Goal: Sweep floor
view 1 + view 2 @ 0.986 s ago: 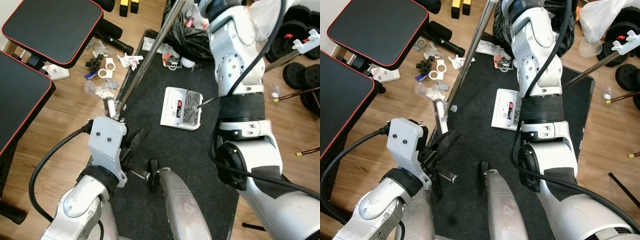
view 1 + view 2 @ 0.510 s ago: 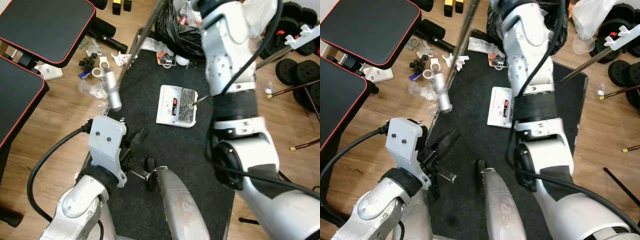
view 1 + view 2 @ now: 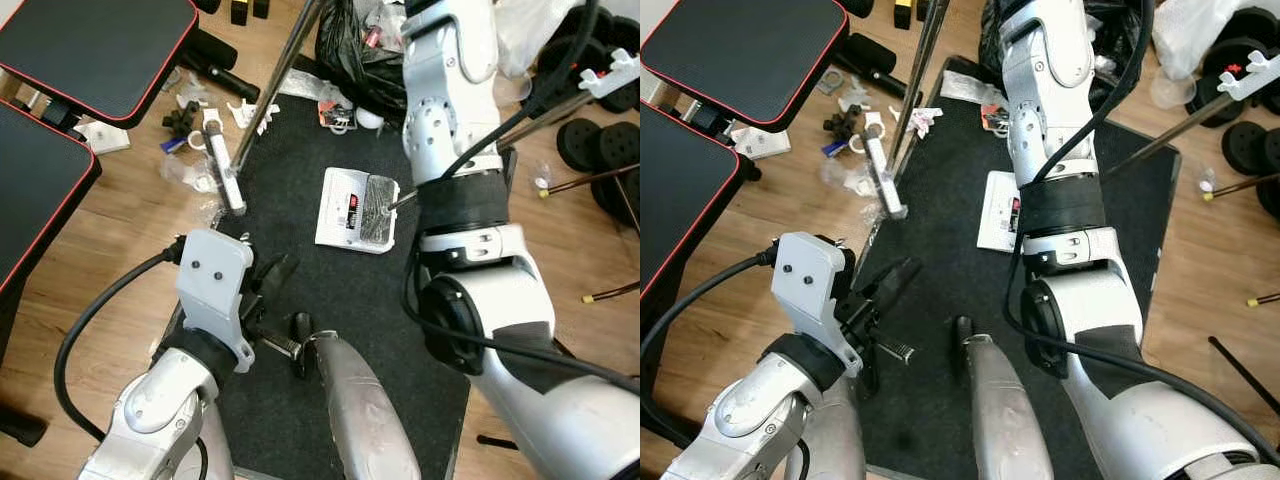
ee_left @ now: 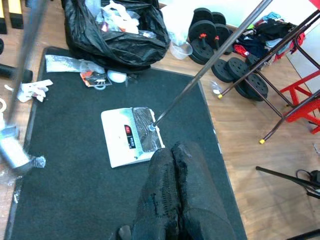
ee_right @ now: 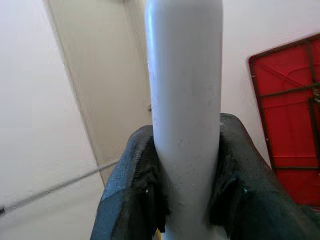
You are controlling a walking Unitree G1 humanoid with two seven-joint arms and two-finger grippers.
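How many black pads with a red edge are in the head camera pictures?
2. The far pad is at the upper left, beside the scattered litter. The near pad is at the left edge. The frame cuts both, so more may be hidden.

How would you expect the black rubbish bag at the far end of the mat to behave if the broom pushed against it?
The black rubbish bag looks thin and crumpled, so it would probably dent and fold rather than slide as a block. Its mouth gapes with loose litter heaped inside, so a hard shove might spill some onto the black mat. It likely weighs little for its bulk.
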